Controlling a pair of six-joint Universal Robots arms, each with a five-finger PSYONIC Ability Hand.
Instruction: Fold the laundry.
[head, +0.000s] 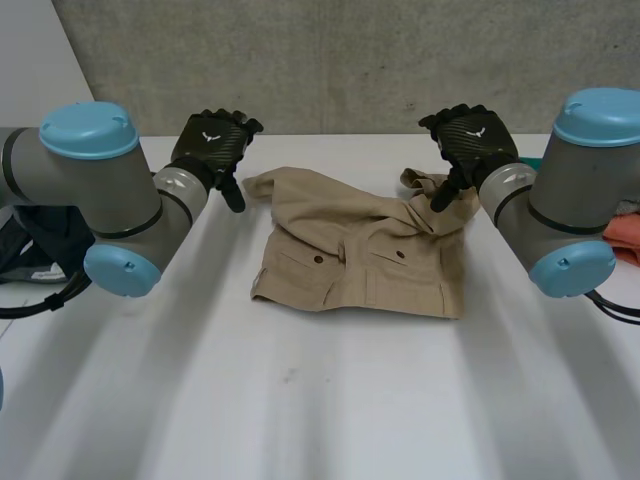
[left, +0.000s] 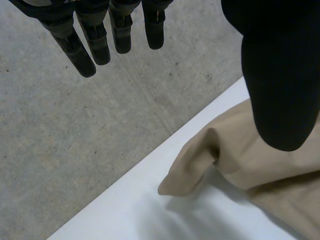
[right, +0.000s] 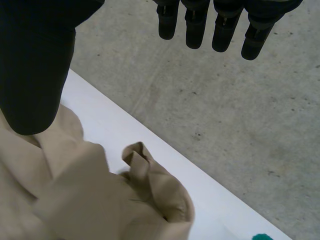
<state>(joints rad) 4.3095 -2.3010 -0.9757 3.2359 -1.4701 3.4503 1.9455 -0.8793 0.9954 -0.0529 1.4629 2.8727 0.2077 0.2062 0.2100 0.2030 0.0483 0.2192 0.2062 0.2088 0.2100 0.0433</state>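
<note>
– Zero folds done, right?
– Zero. Tan garment (head: 360, 250) lies crumpled on the white table (head: 300, 400), middle to far side, buttoned pockets up. Near hem is fairly flat; far edge is bunched, worst at the far right corner.
– Your hands?
– My left hand (head: 212, 145) hovers just off the far left corner, fingers (left: 75, 47) straight, thumb apart, holding nothing. My right hand (head: 468, 140) is over the far right bunch, fingers (right: 195, 30) straight too, nothing gripped. One tip is on the cloth or just above it, can't tell which.
– What's left?
– All of it, I'd say: pull the bunched corners out flat, then fold.
– Containers?
– Garment sits straight on the table, not in anything. Orange cloth (head: 625, 232) lies at the right edge behind my right arm; whether it's in something, can't tell.
</note>
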